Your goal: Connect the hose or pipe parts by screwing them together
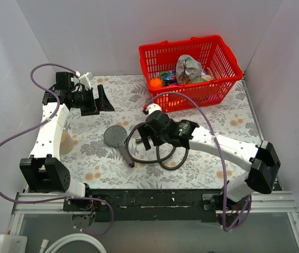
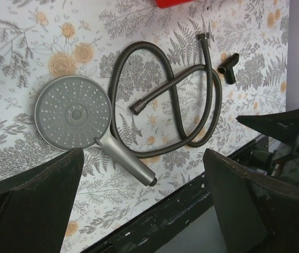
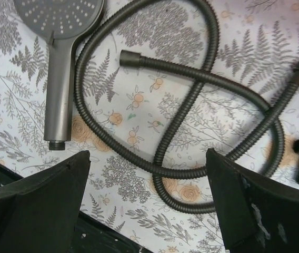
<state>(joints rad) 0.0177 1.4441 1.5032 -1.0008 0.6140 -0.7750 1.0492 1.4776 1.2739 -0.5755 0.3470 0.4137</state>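
A grey shower head point(image 1: 116, 135) lies disc-up on the flowered mat, its straight handle point(image 2: 128, 163) pointing toward the near edge. The thin black hose point(image 1: 162, 158) lies in loose crossed loops to its right, both ends free point(image 3: 126, 58). My left gripper point(image 1: 103, 103) hangs high at the back left, open and holding nothing; its wrist view looks down on the shower head point(image 2: 73, 113) and hose point(image 2: 191, 105). My right gripper point(image 1: 143, 138) hovers open well above the hose point(image 3: 191, 100), next to the shower head's handle point(image 3: 60, 89), touching nothing.
A red basket point(image 1: 228, 79) with several items stands at the back right. A small black T-shaped piece point(image 2: 229, 67) lies on the mat beyond the hose. The black front rail point(image 1: 155, 197) runs along the near edge. White walls close in on both sides.
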